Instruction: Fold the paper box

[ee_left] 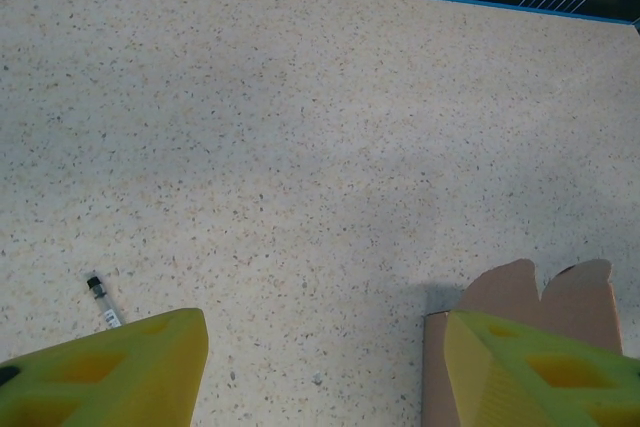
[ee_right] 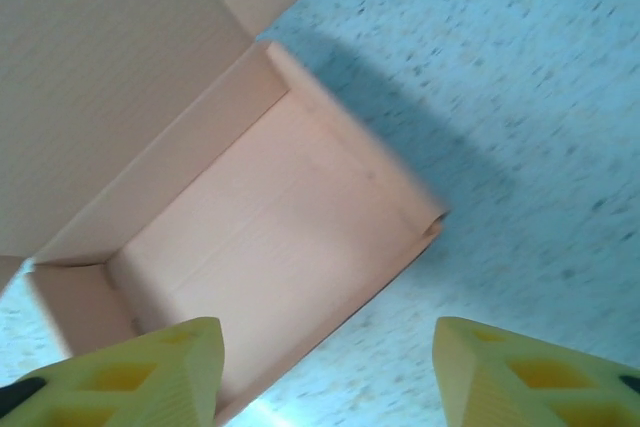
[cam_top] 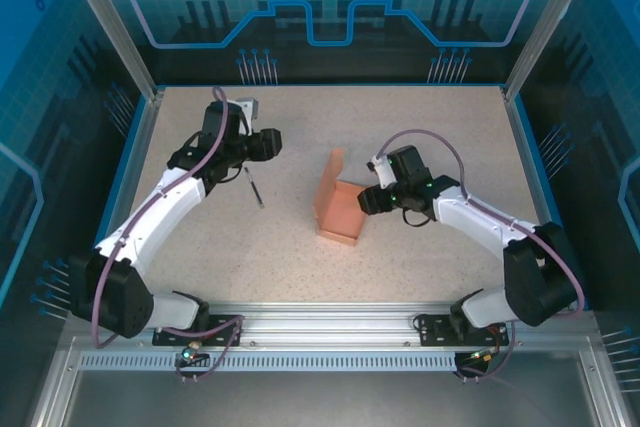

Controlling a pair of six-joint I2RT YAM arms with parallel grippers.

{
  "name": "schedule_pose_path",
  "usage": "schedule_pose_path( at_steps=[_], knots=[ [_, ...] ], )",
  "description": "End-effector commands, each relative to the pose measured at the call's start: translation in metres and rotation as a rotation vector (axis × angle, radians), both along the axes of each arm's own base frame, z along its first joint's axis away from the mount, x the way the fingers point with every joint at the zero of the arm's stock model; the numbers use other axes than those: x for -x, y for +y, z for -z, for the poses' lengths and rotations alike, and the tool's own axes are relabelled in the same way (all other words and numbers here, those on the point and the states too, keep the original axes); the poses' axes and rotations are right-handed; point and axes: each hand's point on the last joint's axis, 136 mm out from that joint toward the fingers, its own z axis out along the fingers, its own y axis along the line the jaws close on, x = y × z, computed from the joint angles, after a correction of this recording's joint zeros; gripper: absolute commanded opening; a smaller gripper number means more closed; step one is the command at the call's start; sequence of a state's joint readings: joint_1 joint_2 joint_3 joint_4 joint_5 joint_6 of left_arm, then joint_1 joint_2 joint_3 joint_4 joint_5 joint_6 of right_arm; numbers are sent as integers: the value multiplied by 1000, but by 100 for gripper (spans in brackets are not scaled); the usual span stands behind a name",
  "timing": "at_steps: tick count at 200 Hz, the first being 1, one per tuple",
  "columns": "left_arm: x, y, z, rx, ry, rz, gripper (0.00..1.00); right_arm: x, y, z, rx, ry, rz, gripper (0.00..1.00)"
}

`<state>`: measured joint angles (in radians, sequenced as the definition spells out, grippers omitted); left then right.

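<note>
Thin, matte salmon-pink card: the paper box [cam_top: 338,209] sits mid-worktop [cam_top: 430,127] on speckled beige, a shallow open tray with one tall flap standing at its left side. The right end effector [ee_right: 330,357] hovers just beside it, yellow fingers spread, gripping nothing. The left end effector [cam_top: 268,144], arm bent, gapes open further left.

Bright, even light; the paper box [ee_right: 250,237] casts a soft shadow on the table [ee_right: 520,97].
</note>
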<state>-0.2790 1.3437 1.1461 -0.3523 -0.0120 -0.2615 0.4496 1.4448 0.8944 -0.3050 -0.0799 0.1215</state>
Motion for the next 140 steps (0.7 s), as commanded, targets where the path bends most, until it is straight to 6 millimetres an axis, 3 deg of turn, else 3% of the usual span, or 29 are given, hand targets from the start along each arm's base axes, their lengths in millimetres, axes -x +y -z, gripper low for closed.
schedule_pose_path(
  at_steps=[1, 58, 105, 140],
  knots=[
    [5, 7, -11, 28, -46, -26, 65, -22, -7, 5, 122, -66, -113, 55],
    [11, 2, -5, 74, -34, -10, 65, -57, 4, 30, 233, -19, -240, 45],
    [10, -1, -2, 83, -27, -2, 65, -54, 10, 40, 247, 35, -318, 35],
    [9, -1, -1, 74, -25, 0, 65, -53, 14, 44, 230, 61, -366, 33]
  ],
)
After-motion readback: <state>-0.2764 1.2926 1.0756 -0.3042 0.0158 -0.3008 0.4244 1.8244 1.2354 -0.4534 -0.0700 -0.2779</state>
